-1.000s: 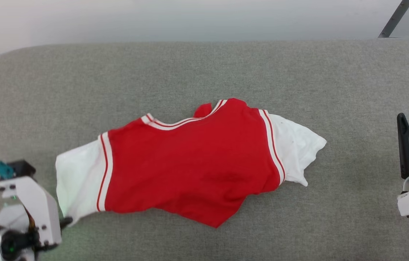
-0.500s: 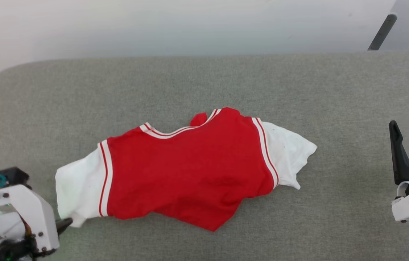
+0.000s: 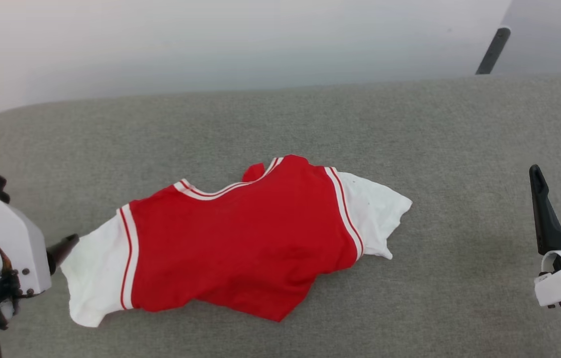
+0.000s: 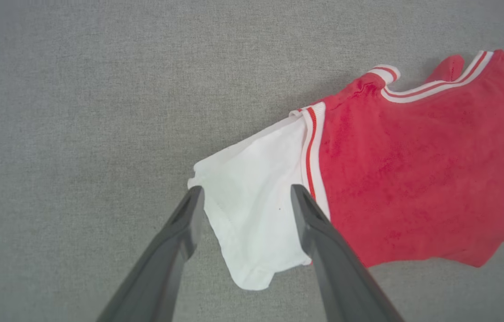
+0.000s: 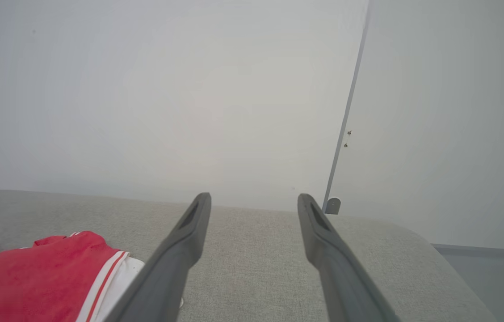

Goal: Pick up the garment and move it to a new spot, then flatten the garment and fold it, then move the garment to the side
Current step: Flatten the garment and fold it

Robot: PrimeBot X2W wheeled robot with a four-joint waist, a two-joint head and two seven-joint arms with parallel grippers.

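The garment, a red jersey with white short sleeves and red-white striped trim, lies spread but rumpled on the grey padded surface, its neckline towards the far side. My left gripper hovers open over the left white sleeve, which lies loose on the surface with nothing pinching it. In the head view one dark fingertip of that gripper pokes out just left of the sleeve. My right gripper stands open far to the right, well clear of the garment, with nothing between its fingers.
A pale wall rises behind the surface's far edge. A dark slanted bar shows at the upper right. The surface's rounded left end lies close to my left arm. Bare grey padding surrounds the garment on all sides.
My left gripper has opened and let go of the left sleeve, and its arm has risen up the view. The head camera has shifted. The right gripper stays open.
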